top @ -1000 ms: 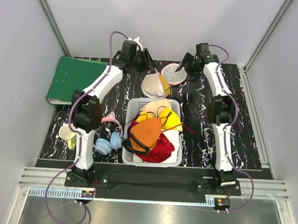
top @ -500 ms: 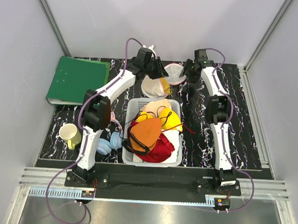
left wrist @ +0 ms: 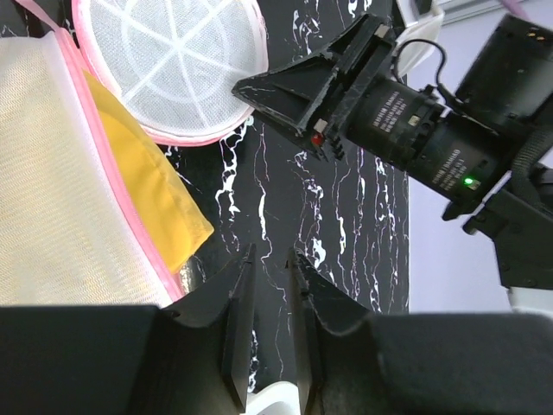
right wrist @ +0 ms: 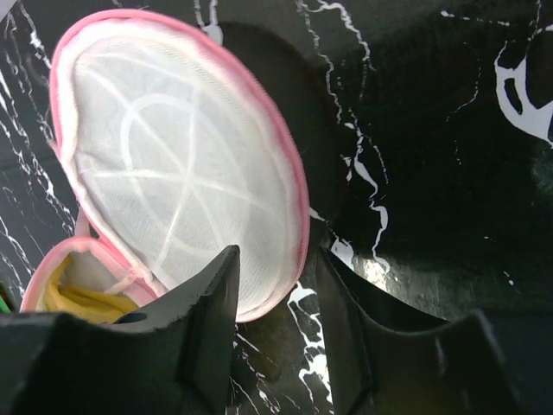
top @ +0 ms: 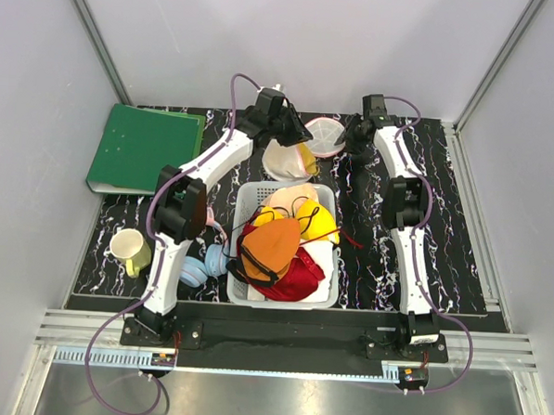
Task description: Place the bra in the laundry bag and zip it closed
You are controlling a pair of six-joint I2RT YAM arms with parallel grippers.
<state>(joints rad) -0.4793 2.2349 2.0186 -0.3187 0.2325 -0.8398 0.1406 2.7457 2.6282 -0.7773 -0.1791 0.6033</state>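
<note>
Right now my left end effector [left wrist: 270,252] sits at the bottom middle of its wrist view, its fingers drawn narrow with black marbled desk [left wrist: 346,216] and, at the bottom, a white rounded edge showing in the slit. Nothing is held there. The laundry bag [left wrist: 173,60] lies hinged apart in the upper left of that view. The bra [left wrist: 147,190] pokes out of the bag's lower half just left of my fingers, close by but not touching them.

My right end effector [right wrist: 278,252] stands at the bottom of its own view, fingers parted moderately. The pink rim of the bag's round lid runs between them, and I cannot tell whether either finger touches it. A sliver of yellow shows at the lower left.

From above I count one bag, one plain yellow bra and two end effectors near the top centre. One basket [top: 243,198] in the middle holds at least four other garments. One green binder [top: 141,146] lies upper left, one mug [top: 124,248] and one pair of blue headphones [top: 200,265] lower left.
</note>
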